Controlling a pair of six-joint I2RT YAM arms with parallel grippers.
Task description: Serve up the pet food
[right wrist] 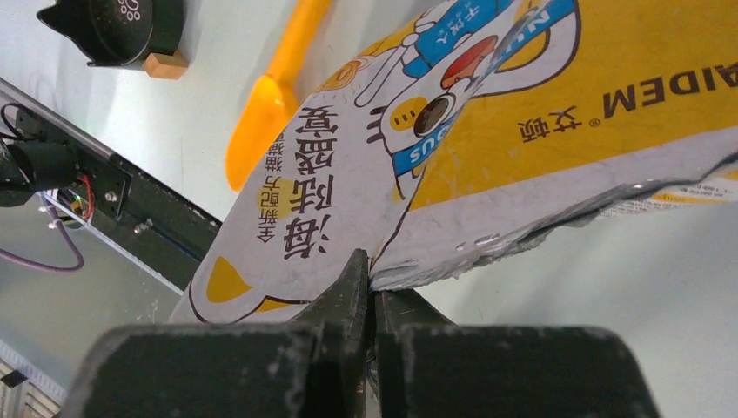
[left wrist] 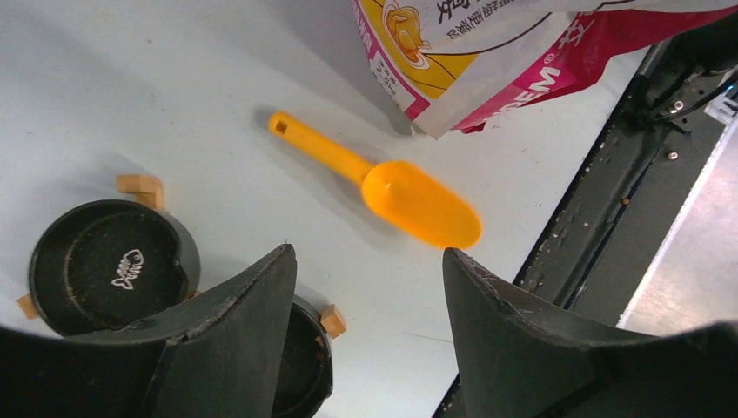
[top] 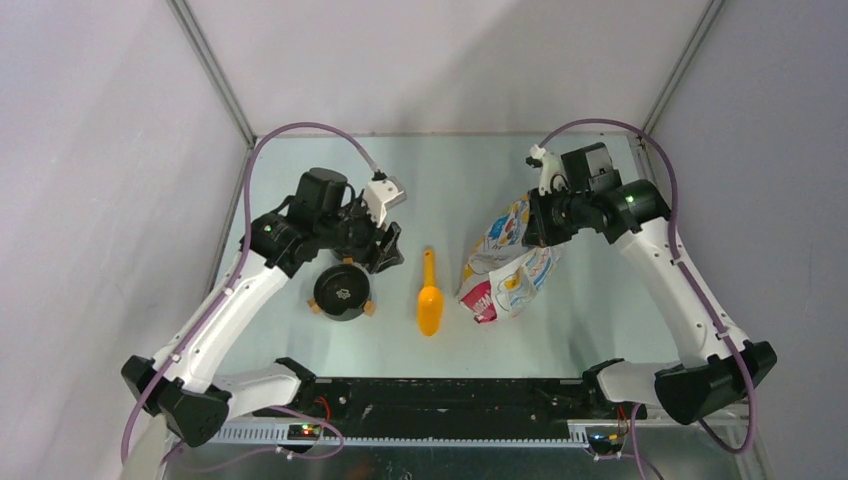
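Observation:
No kibble shows in any view. The printed pet food bag (top: 505, 265) lies right of centre, also in the right wrist view (right wrist: 522, 131) and in the left wrist view (left wrist: 487, 52). My right gripper (top: 535, 228) is shut on the bag's torn upper edge (right wrist: 370, 274) and holds that end up. The orange scoop (top: 430, 295) lies flat between bag and bowl, and shows in both wrist views (left wrist: 418, 205) (right wrist: 261, 104). The black bowl (top: 342, 290) with a white fish-bone mark looks empty (left wrist: 104, 266). My left gripper (top: 388, 250) is open and empty above the table, between bowl and scoop (left wrist: 367, 252).
The bowl stands on small wooden feet (left wrist: 139, 187); a second black rim (left wrist: 305, 357) shows behind my left finger. A black rail (top: 440, 395) runs along the table's near edge. Grey walls close in the back and sides.

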